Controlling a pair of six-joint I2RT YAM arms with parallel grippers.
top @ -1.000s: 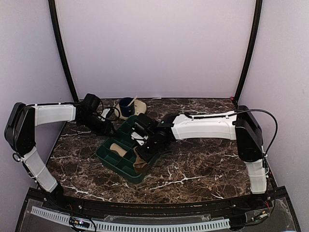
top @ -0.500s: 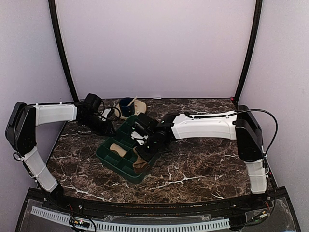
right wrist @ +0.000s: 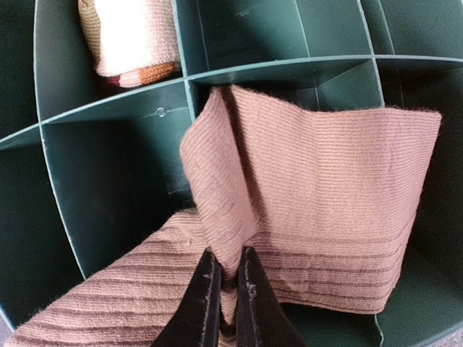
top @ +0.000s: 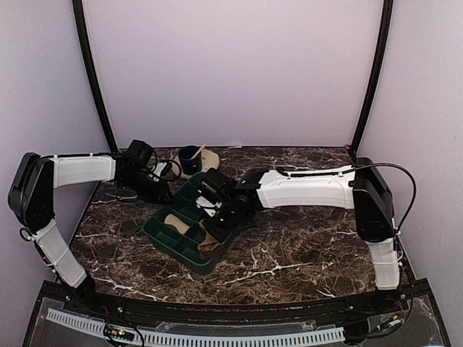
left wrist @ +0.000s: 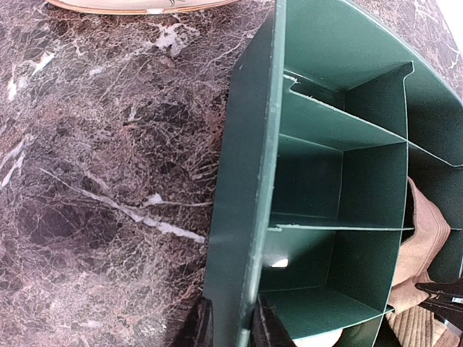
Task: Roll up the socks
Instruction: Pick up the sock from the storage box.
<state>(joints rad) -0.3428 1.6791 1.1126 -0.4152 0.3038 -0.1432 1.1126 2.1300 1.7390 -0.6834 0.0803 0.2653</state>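
A loose tan sock [right wrist: 325, 188] lies draped over the dividers of a green compartment tray [top: 160, 233]. My right gripper [right wrist: 230, 293] is shut on a raised fold of it. In the top view this sock [top: 210, 244] sits at the tray's near right end under the right gripper [top: 215, 225]. A second sock, a short tan roll with an orange-red end [right wrist: 130, 43], fills a neighbouring compartment and shows as a rolled sock [top: 176, 223] from above. My left gripper [left wrist: 233, 329] straddles the tray's outer wall [left wrist: 246, 181], one finger on each side, not yet clamped on it.
A beige saucer [top: 208, 160] with a blue cup [top: 189, 157] stands behind the tray near the back wall. The saucer's rim [left wrist: 137, 6] shows at the top of the left wrist view. Dark marble table [top: 304, 246] spreads right of the tray.
The left gripper is still closing around the tray wall, the right has closed onto a fold of the loose sock. The arms have hardly moved.
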